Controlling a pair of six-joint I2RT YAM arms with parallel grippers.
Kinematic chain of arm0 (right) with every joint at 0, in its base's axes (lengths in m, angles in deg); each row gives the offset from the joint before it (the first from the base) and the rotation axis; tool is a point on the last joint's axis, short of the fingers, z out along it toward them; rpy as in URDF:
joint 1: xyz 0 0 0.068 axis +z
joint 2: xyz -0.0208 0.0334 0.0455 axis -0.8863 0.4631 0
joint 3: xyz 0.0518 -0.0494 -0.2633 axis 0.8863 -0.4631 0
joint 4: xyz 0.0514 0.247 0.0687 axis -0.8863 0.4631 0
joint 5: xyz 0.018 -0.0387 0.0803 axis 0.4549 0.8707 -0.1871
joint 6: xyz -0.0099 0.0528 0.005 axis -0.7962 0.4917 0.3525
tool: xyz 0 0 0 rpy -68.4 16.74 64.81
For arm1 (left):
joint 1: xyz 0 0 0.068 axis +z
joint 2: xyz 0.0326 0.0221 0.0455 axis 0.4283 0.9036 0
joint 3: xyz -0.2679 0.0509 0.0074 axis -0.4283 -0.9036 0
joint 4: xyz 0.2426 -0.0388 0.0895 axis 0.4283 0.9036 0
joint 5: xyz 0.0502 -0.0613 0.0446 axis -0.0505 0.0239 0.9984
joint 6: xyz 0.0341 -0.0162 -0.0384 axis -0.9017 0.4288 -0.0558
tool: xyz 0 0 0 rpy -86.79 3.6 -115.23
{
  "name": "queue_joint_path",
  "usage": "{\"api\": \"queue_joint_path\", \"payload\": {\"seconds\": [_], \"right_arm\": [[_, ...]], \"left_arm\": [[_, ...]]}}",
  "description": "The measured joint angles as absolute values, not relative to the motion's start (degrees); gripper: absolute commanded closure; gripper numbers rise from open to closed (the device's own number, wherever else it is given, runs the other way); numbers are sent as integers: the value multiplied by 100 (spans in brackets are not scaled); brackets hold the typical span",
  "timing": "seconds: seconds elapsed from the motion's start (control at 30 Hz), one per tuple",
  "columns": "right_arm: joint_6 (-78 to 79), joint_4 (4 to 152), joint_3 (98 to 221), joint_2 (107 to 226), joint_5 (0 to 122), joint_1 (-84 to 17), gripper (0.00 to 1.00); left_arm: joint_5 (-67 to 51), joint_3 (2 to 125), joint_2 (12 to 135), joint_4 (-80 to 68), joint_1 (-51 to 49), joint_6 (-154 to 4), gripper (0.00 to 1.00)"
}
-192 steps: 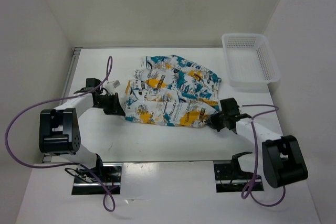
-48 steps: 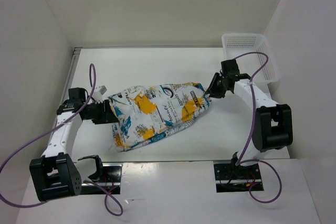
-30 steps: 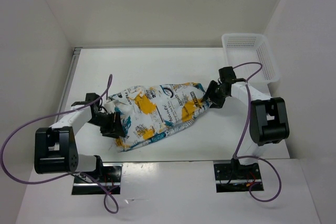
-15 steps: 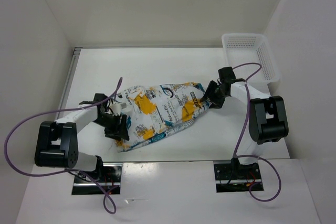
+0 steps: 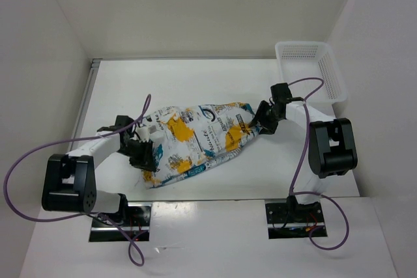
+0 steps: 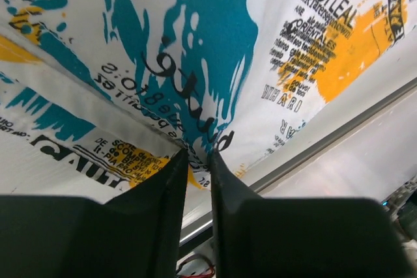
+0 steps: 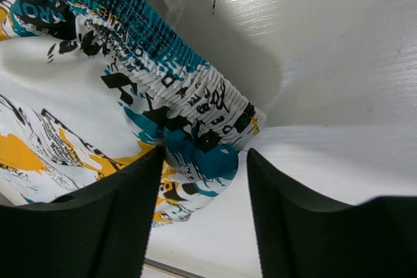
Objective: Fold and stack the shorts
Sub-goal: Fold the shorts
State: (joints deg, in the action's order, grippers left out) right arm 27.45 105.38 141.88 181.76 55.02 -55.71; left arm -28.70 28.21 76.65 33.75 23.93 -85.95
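A: Where were the shorts?

B: Folded into a long bundle across the middle of the table, slanting from near-left to far-right.

A: And the left gripper?

B: At the bundle's left end, low against it. In the wrist view its fingers were drawn almost together, with a fold of printed cloth pinched in the narrow slit.

A: The right gripper?

B: At the opposite end. Its jaws stood apart, and the bunched corner of the elastic waistband lay between them on the tabletop.

A: Anything else there?

B: A white mesh basket in the far-right corner, well apart from the cloth.
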Motion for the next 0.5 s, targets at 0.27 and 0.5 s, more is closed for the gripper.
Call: {"api": "queue_joint_path", "payload": {"seconds": [0.27,0.5], "right_arm": [[2682,10529,14188,18180,5499,-5574,94],[2677,10647,14336,18169,5532,-5574,100]], "left_arm": [[-2964,2837,7759,3316,2393,-8612,100],[-2767,3713,7743,3875,2428,-8615,100]]}}
